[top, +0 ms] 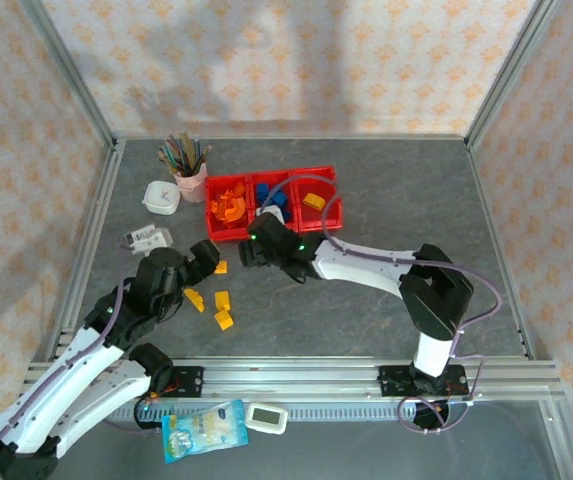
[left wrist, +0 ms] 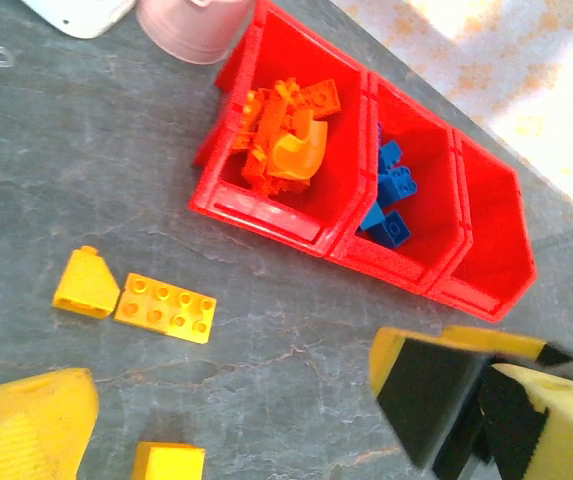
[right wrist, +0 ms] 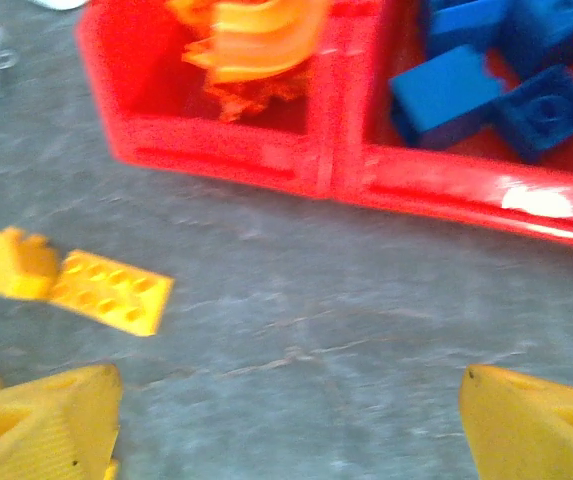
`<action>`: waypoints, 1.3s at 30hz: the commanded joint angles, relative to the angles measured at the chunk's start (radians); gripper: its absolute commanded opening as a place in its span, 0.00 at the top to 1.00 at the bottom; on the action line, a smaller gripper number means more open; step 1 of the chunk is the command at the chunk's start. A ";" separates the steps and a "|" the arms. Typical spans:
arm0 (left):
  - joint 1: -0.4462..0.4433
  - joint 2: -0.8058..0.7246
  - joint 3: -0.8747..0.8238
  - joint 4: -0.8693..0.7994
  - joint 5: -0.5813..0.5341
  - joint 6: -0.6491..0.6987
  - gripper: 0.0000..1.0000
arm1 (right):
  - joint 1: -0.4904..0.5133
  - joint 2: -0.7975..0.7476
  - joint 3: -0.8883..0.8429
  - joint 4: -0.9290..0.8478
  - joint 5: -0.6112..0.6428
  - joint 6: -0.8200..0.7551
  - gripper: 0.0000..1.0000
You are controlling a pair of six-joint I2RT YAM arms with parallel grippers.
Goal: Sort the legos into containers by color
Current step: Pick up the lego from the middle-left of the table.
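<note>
The left gripper (left wrist: 231, 400) stood wide open and held nothing. Its yellow fingers (left wrist: 26, 425) were far apart, well above the table (left wrist: 296, 330). One yellow brick (left wrist: 169, 462) showed between the fingers, nearer to the left one, but down on the table. Just ahead and to the left of this gripper lay a slope brick (left wrist: 86, 283) and a flat plate (left wrist: 164, 307), both yellow, side by side and touching or nearly so. Further ahead stood the three red bins (left wrist: 266, 215) joined in a row, with orange bricks (left wrist: 286, 135) in the left one and blue bricks (left wrist: 391, 195) in the middle one.

The right gripper (right wrist: 286, 400) was also open, with only bare table between its fingers. It hung low just before the near wall of the bins, facing the orange and the blue ones. The slope brick and the plate lay ahead to its left. In the top view the two grippers were near each other, and a lone yellow piece (top: 313, 200) lay in the right bin.
</note>
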 commanded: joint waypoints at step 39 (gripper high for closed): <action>0.012 -0.098 0.072 -0.263 -0.169 -0.115 0.01 | 0.036 0.614 0.599 -0.201 -0.250 -0.542 0.34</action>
